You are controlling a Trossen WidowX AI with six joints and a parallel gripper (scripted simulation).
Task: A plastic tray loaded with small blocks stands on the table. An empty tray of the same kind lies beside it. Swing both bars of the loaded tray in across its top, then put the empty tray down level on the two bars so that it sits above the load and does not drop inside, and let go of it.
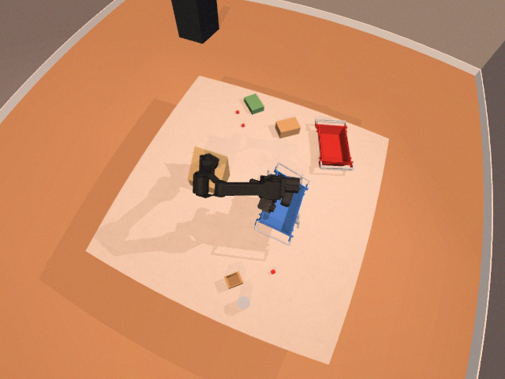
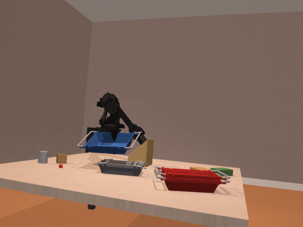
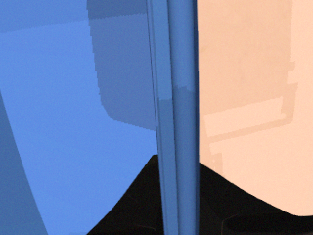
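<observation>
My gripper (image 2: 114, 134) (image 3: 168, 163) is shut on the rim of one long side of the blue tray (image 1: 281, 215) (image 2: 105, 149) (image 3: 59, 88). The blue tray is in the air, tilted with its far long side higher in the exterior view, and empty as far as it shows. Its wire bars stand out past its ends. The grey tray (image 2: 120, 170) stands on the table below it. The grey tray's two bars (image 2: 106, 161) (image 2: 139, 163) lie in across its top. From above, the blue tray and arm hide nearly all of the grey tray; its load is not visible.
A red tray (image 1: 334, 142) (image 2: 191, 186) stands at one side. A wooden wedge (image 1: 220, 163) (image 2: 149, 153) is under the arm. An orange block (image 1: 287, 127), a green block (image 1: 254, 103), a small brown box (image 1: 233, 279) (image 2: 61, 158), a grey cylinder (image 1: 243, 302) (image 2: 42, 157) and small red cubes stand around.
</observation>
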